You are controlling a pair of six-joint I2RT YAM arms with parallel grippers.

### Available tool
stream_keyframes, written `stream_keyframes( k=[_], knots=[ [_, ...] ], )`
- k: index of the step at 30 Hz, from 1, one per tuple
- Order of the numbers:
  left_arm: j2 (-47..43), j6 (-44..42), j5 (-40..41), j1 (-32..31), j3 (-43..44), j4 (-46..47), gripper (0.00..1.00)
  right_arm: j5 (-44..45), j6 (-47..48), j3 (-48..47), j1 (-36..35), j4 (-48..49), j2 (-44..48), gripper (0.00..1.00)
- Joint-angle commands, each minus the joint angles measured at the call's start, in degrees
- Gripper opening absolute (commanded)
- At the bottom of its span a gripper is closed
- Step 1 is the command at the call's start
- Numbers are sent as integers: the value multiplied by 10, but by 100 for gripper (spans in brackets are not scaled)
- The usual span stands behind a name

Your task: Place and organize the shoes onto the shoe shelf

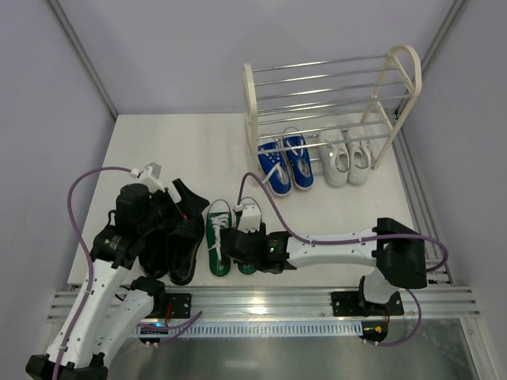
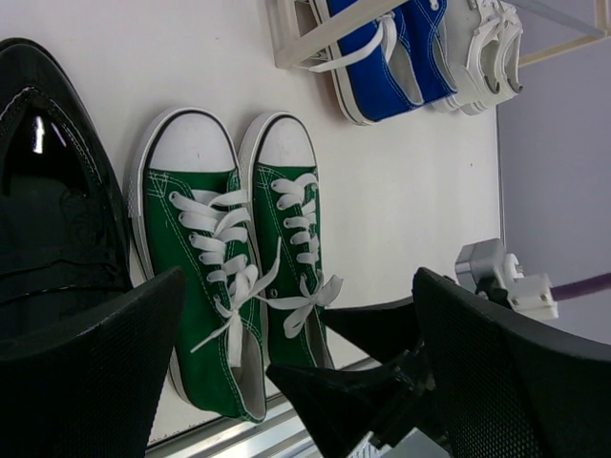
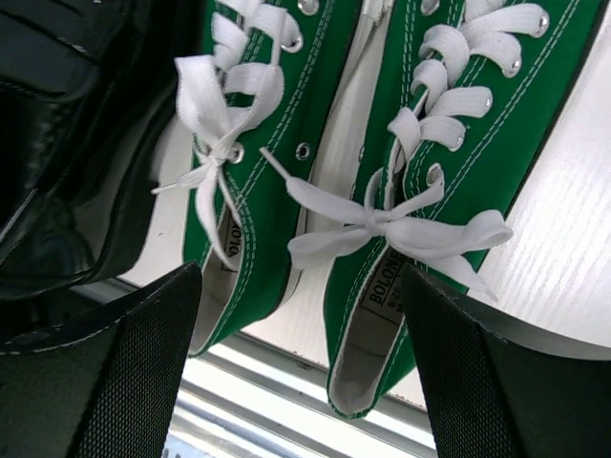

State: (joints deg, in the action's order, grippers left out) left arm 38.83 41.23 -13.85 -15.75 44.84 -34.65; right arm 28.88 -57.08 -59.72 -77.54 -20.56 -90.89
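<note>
we see both end effectors spread wide, holding nothing. the right end effector [image 3: 301, 277] hangs over the heel ends of the green canvas sneakers w/ white laces & toe caps [image 1: 219, 237]. the left end effector [image 2: 298, 277] hovers above the glossy black leather shoes [image 1: 181, 241], which sit just left of the green pair. both pairs are on the white worktop [image 1: 158, 142] near the arm bases, toes twd the chrome-rod shoe shelf w/ cream arched sides [image 1: 333, 79]. blue sneakers [image 1: 285, 162] & all-white sneakers [image 1: 347, 156] sit side by side under its rods, heels poking out. we can't tell whether they're on the lower tier or the worktop.
</note>
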Motion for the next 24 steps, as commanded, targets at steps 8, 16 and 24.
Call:
stream_keyframes(
  k=[8, 16, 24],
  knots=[
    [-17, -26, 4, -2, 9, -11, 100, 17, -43, -95, -2, -52, -98, 86],
    [-14, -26, -2, -2, 6, -7, 100, -15, -24, -98, 23, -33, -166, 51],
    [-12, -31, 0, -2, 11, -13, 100, -22, 21, -44, 34, -30, -123, 4]
  ],
)
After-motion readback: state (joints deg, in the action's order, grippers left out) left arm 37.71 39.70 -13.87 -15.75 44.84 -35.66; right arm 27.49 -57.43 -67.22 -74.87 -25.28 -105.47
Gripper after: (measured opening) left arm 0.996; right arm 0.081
